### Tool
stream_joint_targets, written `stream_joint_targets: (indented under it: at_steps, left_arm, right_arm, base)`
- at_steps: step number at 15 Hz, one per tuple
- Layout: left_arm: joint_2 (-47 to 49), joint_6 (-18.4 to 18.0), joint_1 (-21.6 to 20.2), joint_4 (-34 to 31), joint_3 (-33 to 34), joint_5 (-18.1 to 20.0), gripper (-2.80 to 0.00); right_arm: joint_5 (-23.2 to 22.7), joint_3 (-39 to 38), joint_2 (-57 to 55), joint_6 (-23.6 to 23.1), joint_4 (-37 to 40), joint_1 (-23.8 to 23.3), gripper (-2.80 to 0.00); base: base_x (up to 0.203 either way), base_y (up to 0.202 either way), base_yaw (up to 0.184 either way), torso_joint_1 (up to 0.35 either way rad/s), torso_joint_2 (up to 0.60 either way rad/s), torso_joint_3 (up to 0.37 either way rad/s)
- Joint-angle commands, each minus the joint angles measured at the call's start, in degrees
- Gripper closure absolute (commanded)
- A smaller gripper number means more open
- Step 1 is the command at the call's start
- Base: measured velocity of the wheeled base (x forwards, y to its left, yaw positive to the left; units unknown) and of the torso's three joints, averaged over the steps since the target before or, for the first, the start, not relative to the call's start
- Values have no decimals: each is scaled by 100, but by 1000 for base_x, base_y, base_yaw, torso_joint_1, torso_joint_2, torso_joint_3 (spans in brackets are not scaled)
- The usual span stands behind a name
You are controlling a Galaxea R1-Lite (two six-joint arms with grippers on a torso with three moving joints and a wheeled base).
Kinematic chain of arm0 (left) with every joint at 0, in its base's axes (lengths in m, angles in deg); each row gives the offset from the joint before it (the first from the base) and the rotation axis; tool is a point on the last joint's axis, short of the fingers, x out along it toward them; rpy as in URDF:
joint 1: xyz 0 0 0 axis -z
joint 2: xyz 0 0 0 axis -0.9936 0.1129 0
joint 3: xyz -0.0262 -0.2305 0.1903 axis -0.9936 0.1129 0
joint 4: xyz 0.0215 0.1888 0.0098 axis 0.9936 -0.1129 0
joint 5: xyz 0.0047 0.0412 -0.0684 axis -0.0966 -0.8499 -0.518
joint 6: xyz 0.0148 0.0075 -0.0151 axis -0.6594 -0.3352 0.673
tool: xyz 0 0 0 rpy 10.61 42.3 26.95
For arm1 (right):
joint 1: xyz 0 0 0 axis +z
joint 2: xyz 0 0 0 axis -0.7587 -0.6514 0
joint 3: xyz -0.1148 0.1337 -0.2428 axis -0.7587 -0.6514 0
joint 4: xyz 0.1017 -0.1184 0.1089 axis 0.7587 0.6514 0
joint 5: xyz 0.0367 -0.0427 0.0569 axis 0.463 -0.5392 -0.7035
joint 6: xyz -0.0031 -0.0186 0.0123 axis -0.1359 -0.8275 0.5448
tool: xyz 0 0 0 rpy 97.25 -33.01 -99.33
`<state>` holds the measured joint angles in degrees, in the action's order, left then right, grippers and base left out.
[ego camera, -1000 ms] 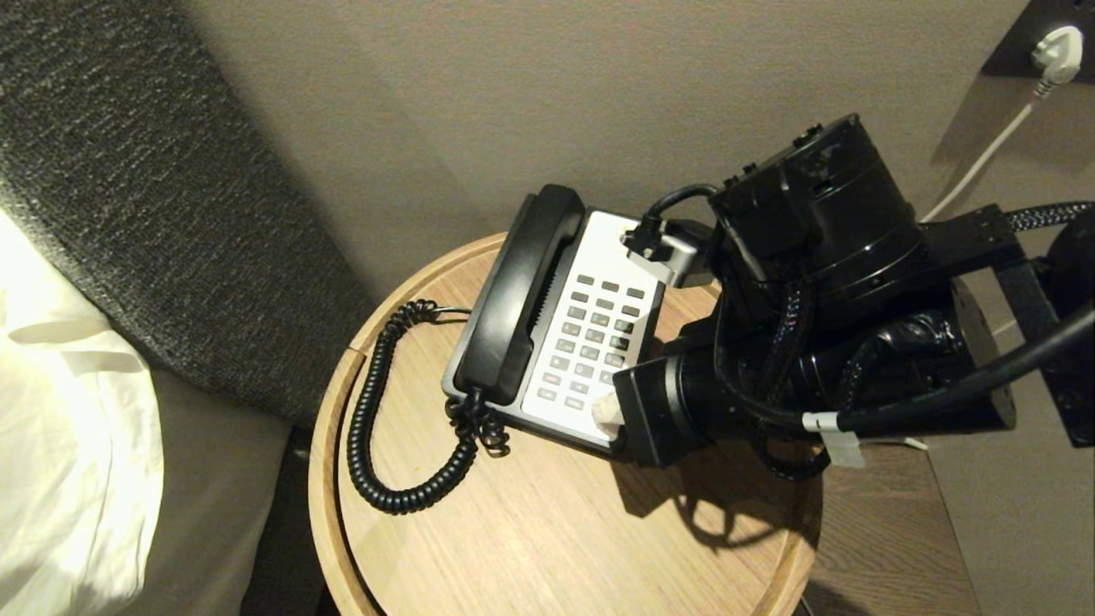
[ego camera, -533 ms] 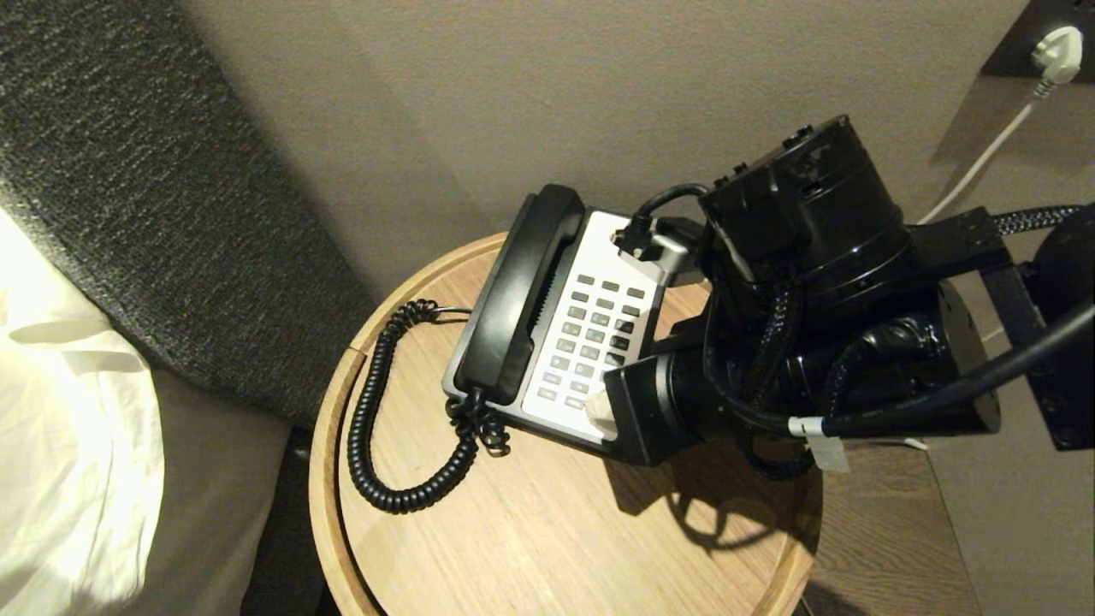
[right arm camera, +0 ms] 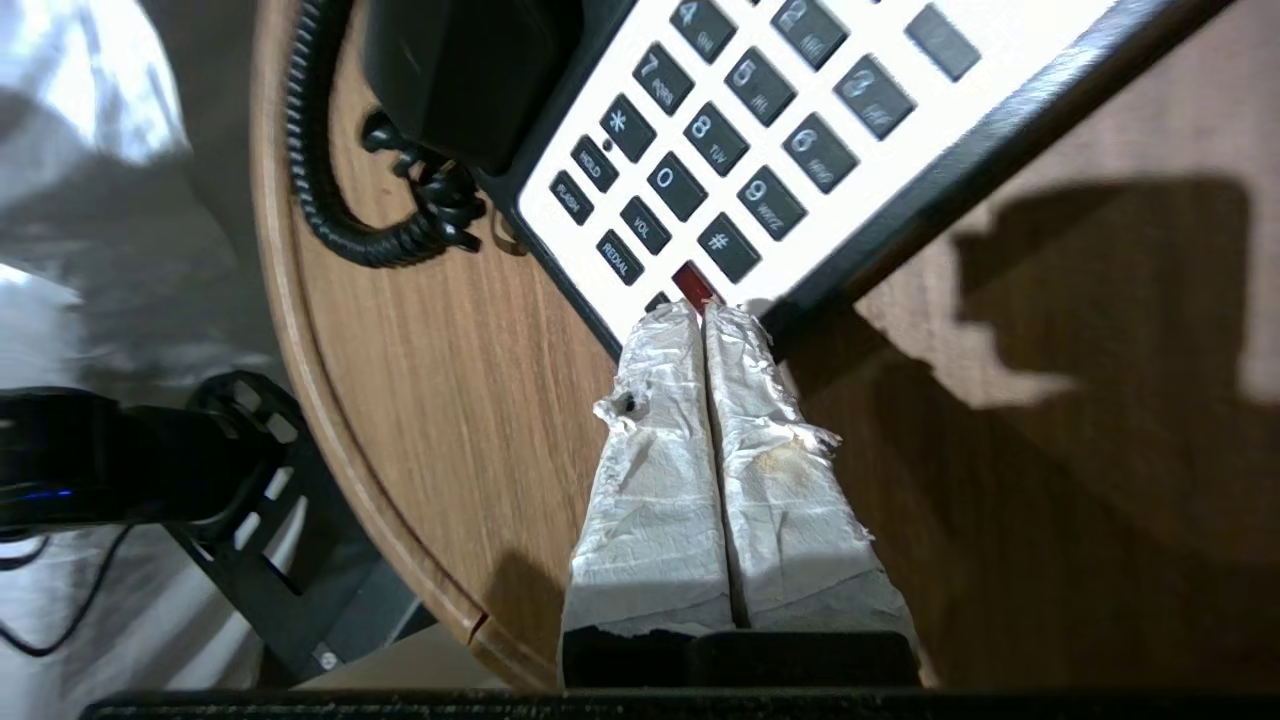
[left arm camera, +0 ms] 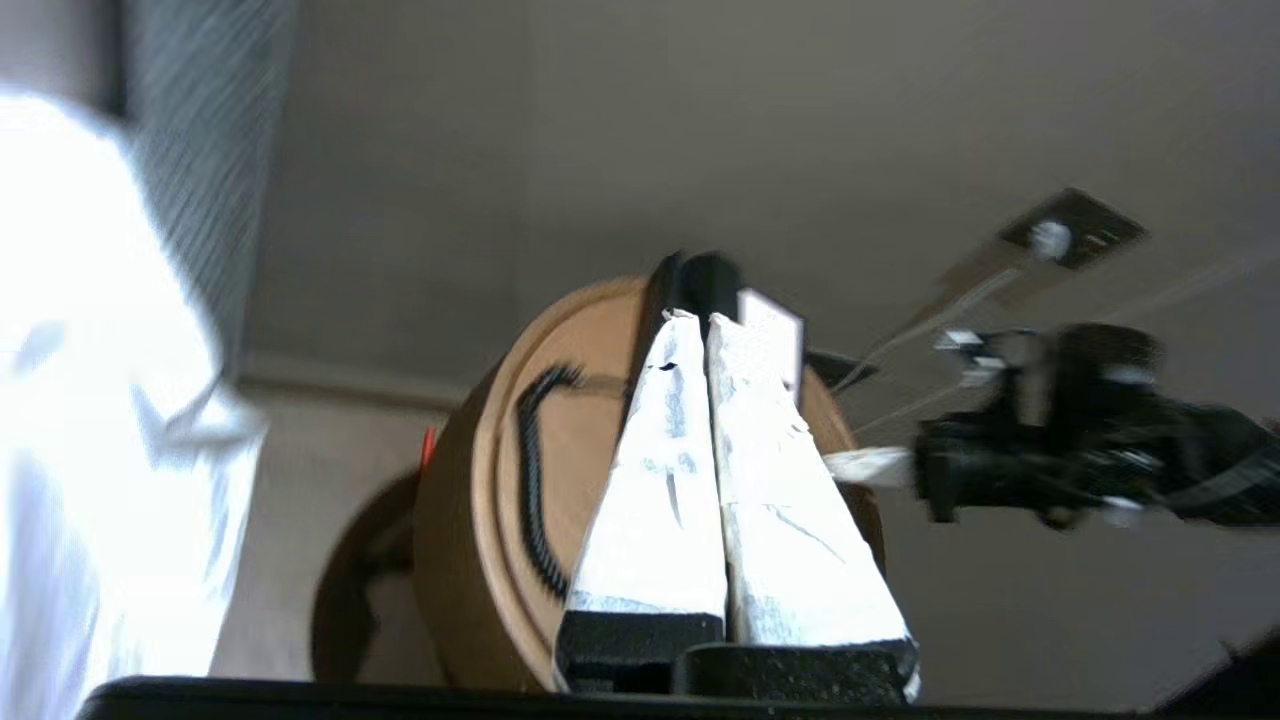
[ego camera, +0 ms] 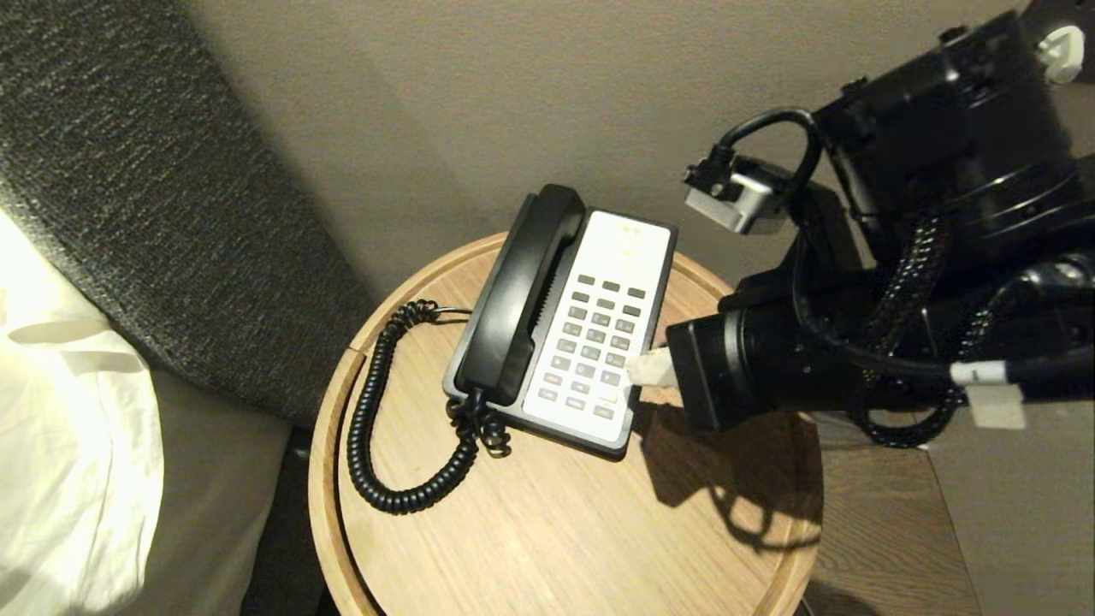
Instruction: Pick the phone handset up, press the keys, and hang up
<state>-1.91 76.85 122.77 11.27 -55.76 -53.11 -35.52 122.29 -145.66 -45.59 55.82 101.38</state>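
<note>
Black phone handset cradled, well left of right gripper's pressed-together jaws.

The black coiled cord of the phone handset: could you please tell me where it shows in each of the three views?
Head view: the black coiled cord loops over the round wooden table, left of the phone base.
Left wrist view: a dark strip on the tabletop, beside the shut left gripper.
Right wrist view: near the upper corner, beside the keypad.
Shared landmark: the table's rim.
</note>
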Motion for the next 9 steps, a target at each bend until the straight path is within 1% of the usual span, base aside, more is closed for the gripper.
stream_joint_targets:
  at_steps: [1, 2, 3, 5, 7, 8, 9]
  left_arm:
    - [-255, 556, -538, -422, 145, -180, 0]
    - [-486, 655, -914, -631, 355, -291, 0]
    - [-753, 707, -1357, -767, 711, -349, 0]
    - [-1173, 757, -2381, -885, 1330, -394, 0]
    - [-1618, 765, -3476, -949, 1993, -378, 0]
    - [-1858, 742, -3820, -981, 2419, -343, 0]
    - [-2238, 659, -3952, -990, 2875, -283, 0]
  right_arm:
    - [6, 26, 426, 12, 72, 0, 0]
    - [15, 40, 567, 17, 143, 0, 0]
    - [20, 22, 710, 41, 206, -2, 0]
    - [38, -3, 910, 290, 236, -5, 0]
    - [57, 46, 1018, 346, 225, -38, 0]
    - [66, 46, 1066, 346, 220, -61, 0]
    - [66, 46, 1126, 346, 212, -61, 0]
  base:
    - [0, 0, 0, 0, 0, 0]
    - [0, 0, 0, 0, 0, 0]
    - [0, 0, 0, 0, 0, 0]
    - [0, 0, 0, 0, 0, 0]
    - [0, 0, 0, 0, 0, 0]
    - [0, 0, 0, 0, 0, 0]
    - [0, 0, 0, 0, 0, 0]
